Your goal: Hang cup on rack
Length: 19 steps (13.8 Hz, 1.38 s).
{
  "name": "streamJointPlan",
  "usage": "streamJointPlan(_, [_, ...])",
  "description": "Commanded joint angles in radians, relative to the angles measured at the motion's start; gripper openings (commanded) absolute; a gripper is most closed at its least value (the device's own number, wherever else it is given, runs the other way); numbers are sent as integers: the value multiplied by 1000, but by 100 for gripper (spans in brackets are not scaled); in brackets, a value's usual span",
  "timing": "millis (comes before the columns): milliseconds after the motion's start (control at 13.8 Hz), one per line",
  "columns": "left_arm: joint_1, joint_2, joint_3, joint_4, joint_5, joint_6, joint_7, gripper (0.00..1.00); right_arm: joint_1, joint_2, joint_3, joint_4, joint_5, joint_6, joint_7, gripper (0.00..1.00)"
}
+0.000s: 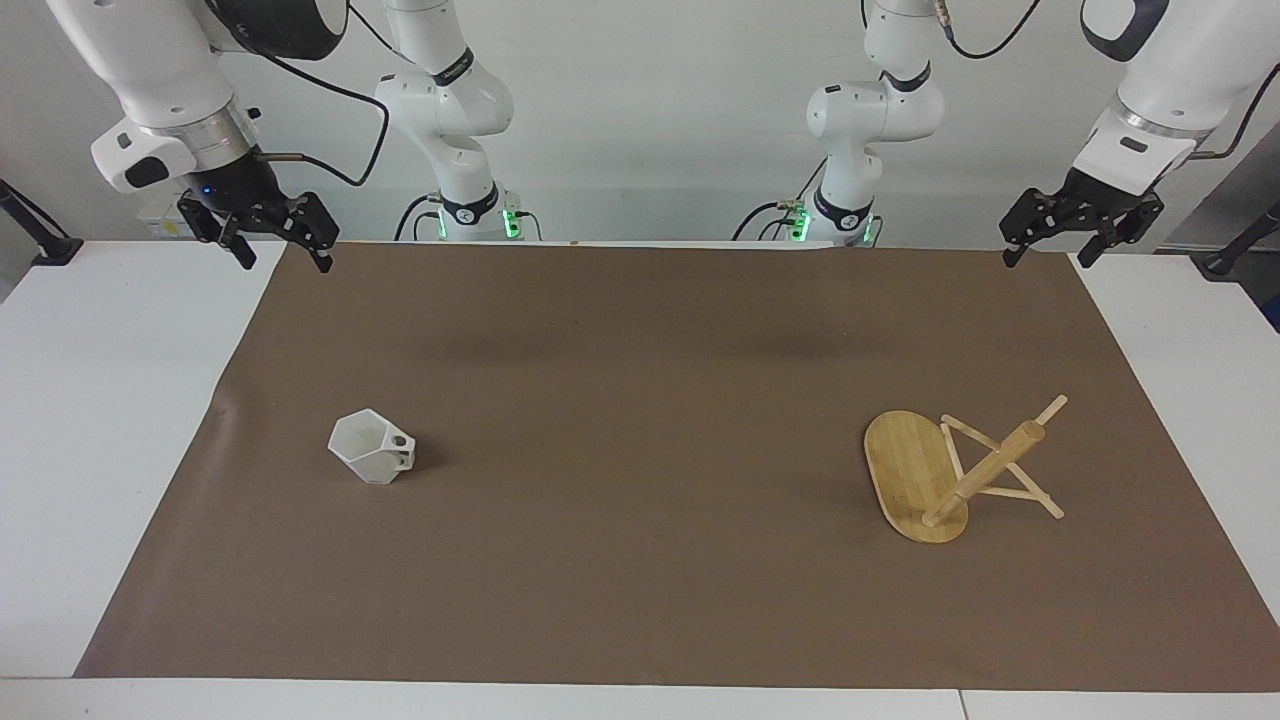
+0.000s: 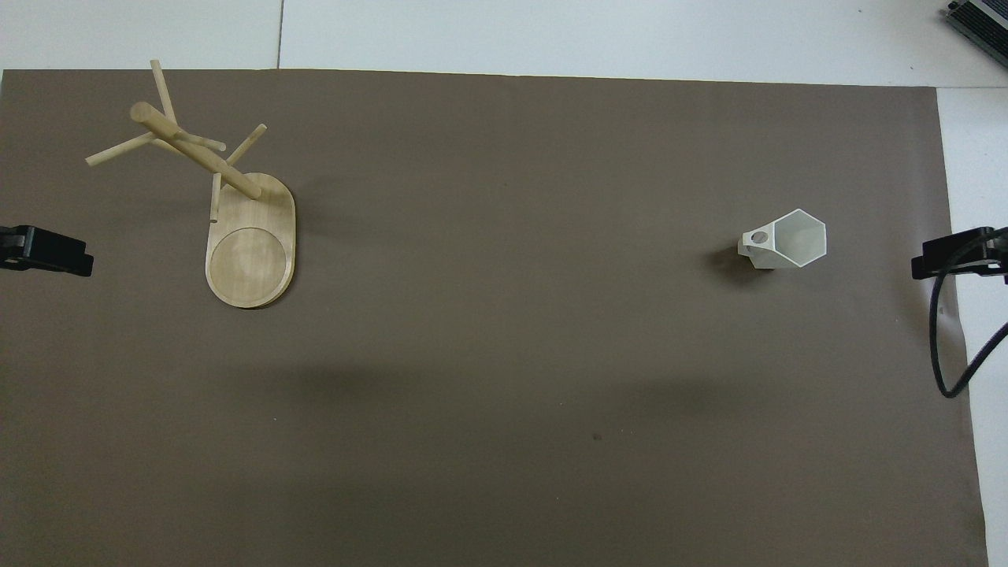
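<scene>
Here the cup (image 1: 372, 459) stands upright on the brown mat (image 1: 640, 560), toward the right arm's end of the table, its hexagonal mouth up and its blocky handle with the round hole turned toward the middle of the mat. The rack (image 1: 945, 478) stands well apart from it, toward the left arm's end, resting on its oval base with the central post and crossing pegs rising from the part of the base farther from the robots; no peg carries anything. Both grippers wait raised at the two side ends of the mat. The right gripper (image 1: 280, 252) hangs high by the mat's side edge, fingers spread and holding nothing. The left gripper (image 1: 1045, 251) hangs high by the opposite side edge; its fingers also seem spread apart, though the slanted view makes that less plain, and it is empty.
</scene>
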Motion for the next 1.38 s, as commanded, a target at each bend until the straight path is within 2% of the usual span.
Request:
streamJointPlan(0, [-15, -15, 7, -11, -6, -18, -7, 100, -3, -5, 4, -3, -7, 14, -2, 100])
streamJointPlan(218, [-4, -27, 7, -29, -6, -42, -9, 100, -4, -5, 4, -3, -7, 14, -2, 100])
streamJointPlan(726, [-1, -30, 22, 8, -26, -70, -6, 100, -4, -8, -1, -9, -8, 14, -4, 100])
streamJointPlan(871, [-2, -52, 9, 8, -26, -82, -9, 100, -4, -8, -3, -11, -7, 17, -7, 100])
streamJointPlan(1306, [-1, -69, 10, -6, -24, -84, -6, 100, -4, -27, -4, -91, -7, 138, -8, 100])
